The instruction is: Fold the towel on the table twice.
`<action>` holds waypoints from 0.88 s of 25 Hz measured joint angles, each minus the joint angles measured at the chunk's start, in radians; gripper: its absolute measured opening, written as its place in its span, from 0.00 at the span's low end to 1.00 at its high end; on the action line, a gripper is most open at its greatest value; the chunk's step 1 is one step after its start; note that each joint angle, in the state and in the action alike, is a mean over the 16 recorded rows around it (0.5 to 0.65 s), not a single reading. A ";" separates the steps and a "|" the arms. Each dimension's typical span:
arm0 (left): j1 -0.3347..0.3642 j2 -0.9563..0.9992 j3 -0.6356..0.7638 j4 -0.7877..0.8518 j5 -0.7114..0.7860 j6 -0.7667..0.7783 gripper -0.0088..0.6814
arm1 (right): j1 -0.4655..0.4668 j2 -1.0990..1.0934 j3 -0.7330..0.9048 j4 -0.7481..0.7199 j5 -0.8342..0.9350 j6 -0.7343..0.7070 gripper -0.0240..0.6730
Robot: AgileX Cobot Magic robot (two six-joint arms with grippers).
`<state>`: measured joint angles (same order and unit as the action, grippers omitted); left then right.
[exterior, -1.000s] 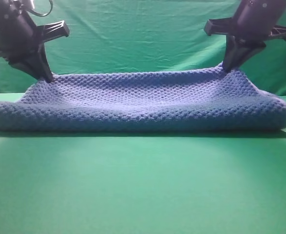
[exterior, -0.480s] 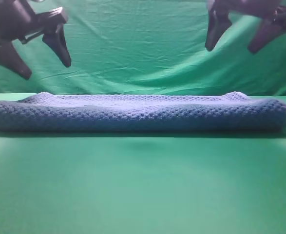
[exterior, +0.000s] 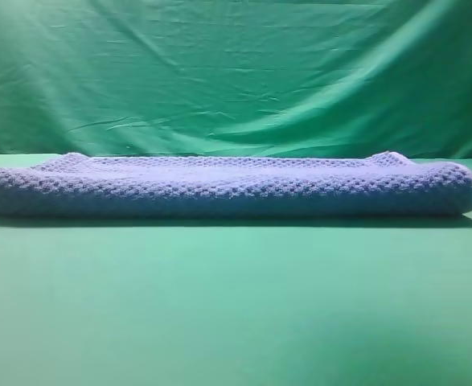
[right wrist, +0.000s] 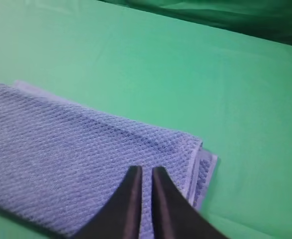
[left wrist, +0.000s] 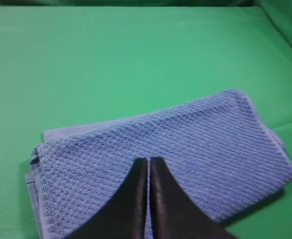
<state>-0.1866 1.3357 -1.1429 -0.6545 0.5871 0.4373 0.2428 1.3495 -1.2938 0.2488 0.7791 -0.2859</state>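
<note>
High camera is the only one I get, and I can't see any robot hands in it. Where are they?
Observer: They're up above the towel. The left wrist view shows the left gripper over it, not touching.
Operator: Is it holding anything?
Observer: No. Its fingers are pressed together with nothing between them.
Operator: And the other one?
Observer: The right gripper is empty too, with a thin gap between its fingers. It hangs near the towel's end, where stacked layers show.
</note>
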 joint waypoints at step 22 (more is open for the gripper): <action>0.000 -0.779 0.194 0.347 0.275 -0.214 0.01 | 0.000 -0.626 0.157 -0.170 0.265 0.178 0.03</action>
<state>-0.1866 0.5569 -0.9485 -0.3076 0.8624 0.2235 0.2428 0.7236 -1.1373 0.0783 1.0438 -0.1075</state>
